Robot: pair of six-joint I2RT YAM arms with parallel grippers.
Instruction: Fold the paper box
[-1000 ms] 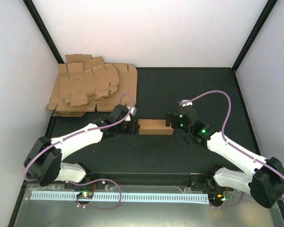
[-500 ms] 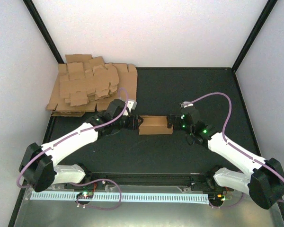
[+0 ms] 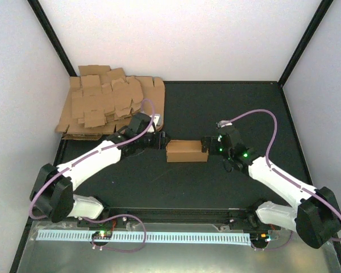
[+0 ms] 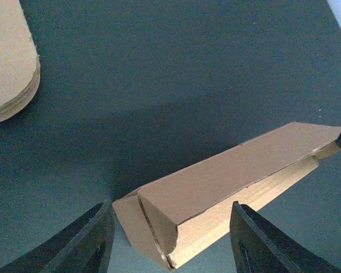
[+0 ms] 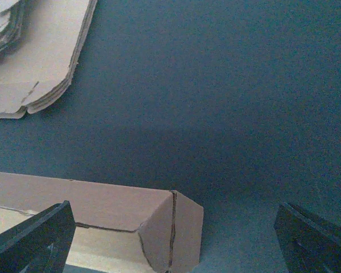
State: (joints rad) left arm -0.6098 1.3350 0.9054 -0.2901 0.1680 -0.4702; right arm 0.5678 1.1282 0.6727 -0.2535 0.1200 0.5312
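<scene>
The paper box (image 3: 187, 151) is a small oblong brown carton lying on the black mat between my two grippers, its top flap down. My left gripper (image 3: 159, 142) is open at the box's left end. In the left wrist view its fingers (image 4: 91, 239) straddle that end of the box (image 4: 216, 187) without clamping it. My right gripper (image 3: 206, 145) is open at the box's right end. In the right wrist view the box (image 5: 102, 210) lies between its wide-spread fingers (image 5: 34, 236), nearer the left one.
A thick pile of brown cardboard sheets (image 3: 111, 105) lies at the back left, just beyond the left gripper, and shows in both wrist views (image 4: 8, 62) (image 5: 28, 57). White walls and black posts enclose the mat (image 3: 227, 108).
The left gripper has moved up and slightly back at the box's left end. The box, open-topped a second ago, now has its top flap down. The right arm has barely moved.
</scene>
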